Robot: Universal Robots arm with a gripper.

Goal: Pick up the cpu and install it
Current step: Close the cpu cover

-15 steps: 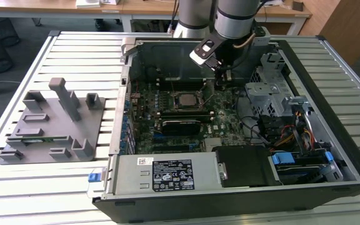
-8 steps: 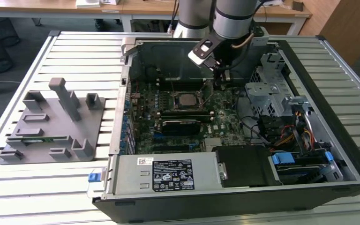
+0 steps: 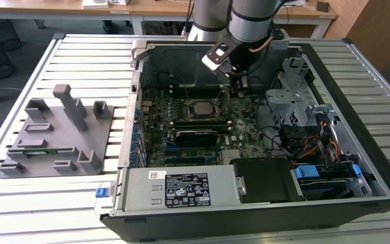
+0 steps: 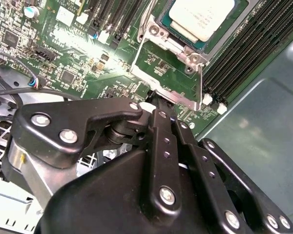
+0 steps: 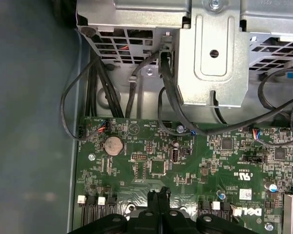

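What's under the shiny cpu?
The cpu lies in its socket on the green board. The chip covers whatever is right beneath it, so the socket's inside cannot be seen.

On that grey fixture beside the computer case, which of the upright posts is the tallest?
The post near the middle of the fixture, toward its far edge in the exterior view. It rises well above the shorter blocks around it.
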